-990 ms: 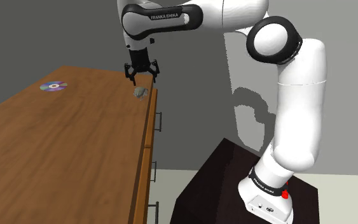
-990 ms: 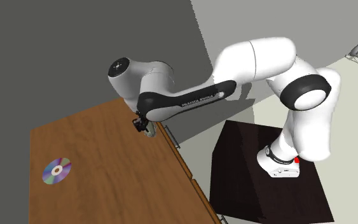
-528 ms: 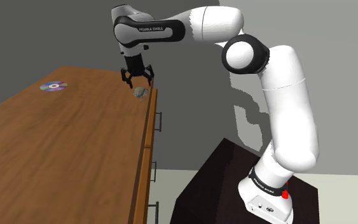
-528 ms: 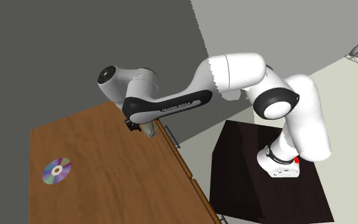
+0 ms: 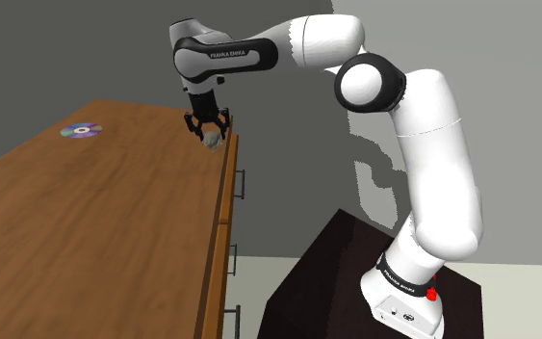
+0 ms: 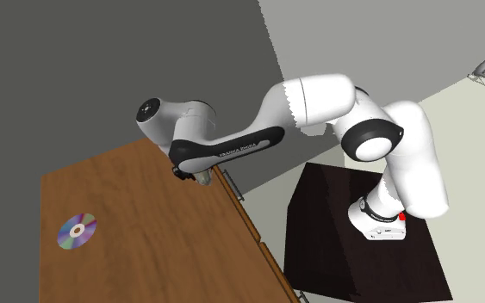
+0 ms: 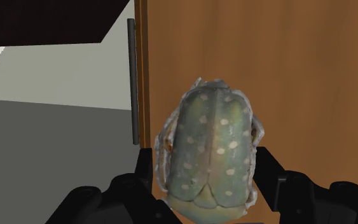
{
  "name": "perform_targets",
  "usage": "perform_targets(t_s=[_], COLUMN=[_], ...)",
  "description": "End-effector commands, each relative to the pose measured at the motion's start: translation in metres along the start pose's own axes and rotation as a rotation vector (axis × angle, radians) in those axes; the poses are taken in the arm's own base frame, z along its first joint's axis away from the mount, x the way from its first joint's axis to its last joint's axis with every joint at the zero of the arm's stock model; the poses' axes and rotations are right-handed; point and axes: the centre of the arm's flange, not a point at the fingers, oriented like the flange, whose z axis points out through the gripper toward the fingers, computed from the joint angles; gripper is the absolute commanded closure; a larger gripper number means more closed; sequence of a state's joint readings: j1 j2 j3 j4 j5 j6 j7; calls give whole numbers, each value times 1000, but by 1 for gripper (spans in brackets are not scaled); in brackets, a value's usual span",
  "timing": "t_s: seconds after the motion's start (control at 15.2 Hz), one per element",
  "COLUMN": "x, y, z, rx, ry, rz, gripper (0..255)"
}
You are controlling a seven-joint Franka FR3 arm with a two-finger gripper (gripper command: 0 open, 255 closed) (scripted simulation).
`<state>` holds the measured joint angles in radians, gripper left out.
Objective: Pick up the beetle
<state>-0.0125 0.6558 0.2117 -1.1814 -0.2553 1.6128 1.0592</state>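
In the shoulder view, the gripper (image 5: 206,128) has been lowered since half a second ago onto the beetle (image 5: 211,142) at the cabinet's (image 5: 115,212) far edge, so a grasp is judged near. In the second exterior view, the beetle (image 6: 204,179) is glimpsed just under the gripper. In the wrist view, the beetle (image 7: 210,149) is bracketed by spread fingers (image 7: 144,167) — apparently not yet clamped.

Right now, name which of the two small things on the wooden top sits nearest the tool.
The green spotted beetle, at the top's edge under the tool; the shiny disc lies far off across the top.
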Motion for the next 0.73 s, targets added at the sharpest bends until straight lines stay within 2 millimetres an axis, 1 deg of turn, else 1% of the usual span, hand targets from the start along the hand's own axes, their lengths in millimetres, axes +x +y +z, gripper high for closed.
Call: perform_targets(t_s=[0.0, 0.46, 0.66], x=[0, 0, 0], y=[0, 0, 3], z=[2, 3, -13], rx=[-2, -2, -2], ry=[-2, -2, -2], rz=[-1, -1, -1], gripper=[255, 255, 255])
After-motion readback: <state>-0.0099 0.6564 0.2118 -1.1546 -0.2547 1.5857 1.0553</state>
